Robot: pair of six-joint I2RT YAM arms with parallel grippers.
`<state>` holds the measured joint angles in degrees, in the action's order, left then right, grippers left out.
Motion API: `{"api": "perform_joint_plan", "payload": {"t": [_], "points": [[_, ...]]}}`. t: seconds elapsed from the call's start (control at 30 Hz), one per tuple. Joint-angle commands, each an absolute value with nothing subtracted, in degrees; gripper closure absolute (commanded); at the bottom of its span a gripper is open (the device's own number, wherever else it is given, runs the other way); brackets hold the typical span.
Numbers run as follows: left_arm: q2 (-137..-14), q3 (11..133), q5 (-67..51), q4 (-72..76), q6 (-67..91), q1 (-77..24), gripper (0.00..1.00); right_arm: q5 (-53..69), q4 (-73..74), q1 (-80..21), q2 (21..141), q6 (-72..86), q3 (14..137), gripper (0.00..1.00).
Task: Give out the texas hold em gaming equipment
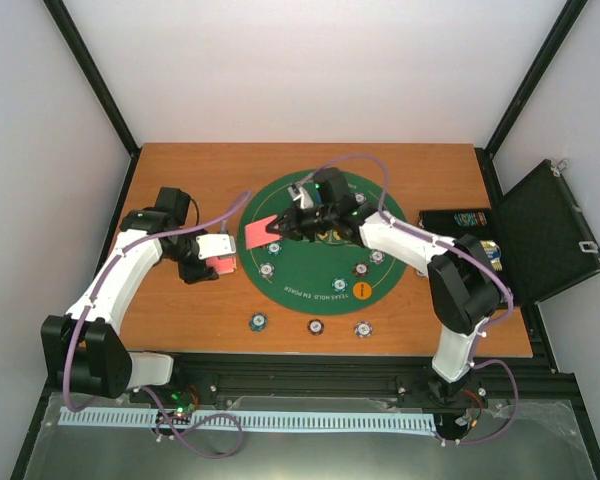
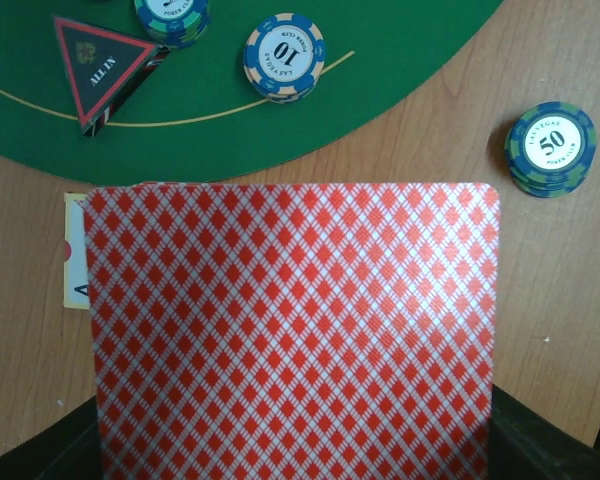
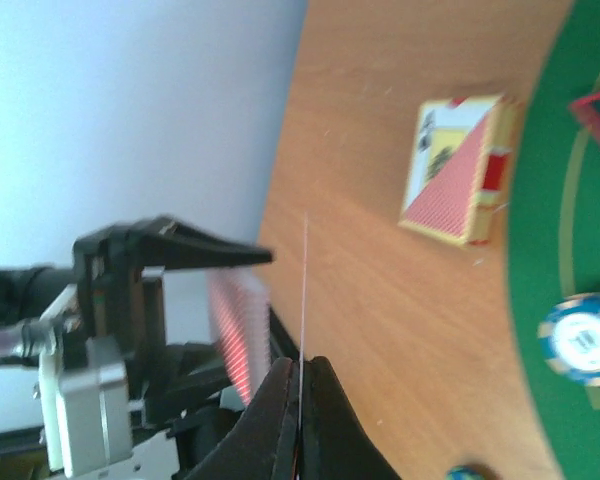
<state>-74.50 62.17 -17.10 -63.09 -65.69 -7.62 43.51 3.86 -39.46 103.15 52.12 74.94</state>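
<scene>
One black hinged case [image 1: 545, 228], lid raised, well out to the right of the right jaws; its contents cannot be told. One cardboard card box [image 3: 458, 170], cream and red, flat on the wooden bench [image 1: 180, 170] just beside the left jaws; whether it is full cannot be told. Left jaws closed on a stack of red-backed playing cards [image 2: 290, 330]: diamond lattice, rounded corners. Right jaws pinch a single card [image 1: 258, 232], thin, over the round green felt mat [image 1: 300, 282]. Ahead of the left jaws: triangular black-red marker [image 2: 100, 65] and ridged round chips [image 2: 284, 55].

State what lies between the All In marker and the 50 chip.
The 10 chip, on the green mat near its edge; the left wrist view shows it.
</scene>
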Motion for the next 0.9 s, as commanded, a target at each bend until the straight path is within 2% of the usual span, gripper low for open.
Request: {"api": "perform_joint_plan", "payload": {"t": [0.0,0.13,0.43,0.6,0.67,0.73,0.77,0.87], "points": [[-74.51,63.21,-16.29,-62.25,-64.56,-7.93,0.73,45.85,10.47,-33.96,107.65,45.99,79.6,0.97],[-74.63,64.35,-17.01,-63.55,-63.97,-7.94,0.73,46.78,18.09,-31.64,118.07,40.56,91.15,0.97],[-75.01,65.11,-17.94,-63.85,-62.69,-7.91,0.73,46.38,32.96,-31.37,146.78,36.74,129.06,0.97],[-75.31,65.56,-18.0,-64.07,-62.26,-7.91,0.73,45.84,33.61,-31.38,154.54,38.84,138.11,0.93],[-75.36,65.63,-18.06,-64.47,-62.19,-7.91,0.73,44.8,33.98,-31.35,155.5,38.92,139.02,0.87],[-75.2,65.59,-18.05,-64.66,-62.14,-7.95,0.74,42.63,36.33,-31.38,155.54,37.28,140.16,0.67],[-75.0,65.57,-18.03,-64.69,-62.13,-7.92,0.74,41.1,37.92,-31.38,155.19,36.11,140.67,0.61],[-74.96,65.75,-18.18,-64.9,-62.0,-7.93,0.74,37.34,41.36,-31.14,152.69,33.52,140.82,0.49]]}}
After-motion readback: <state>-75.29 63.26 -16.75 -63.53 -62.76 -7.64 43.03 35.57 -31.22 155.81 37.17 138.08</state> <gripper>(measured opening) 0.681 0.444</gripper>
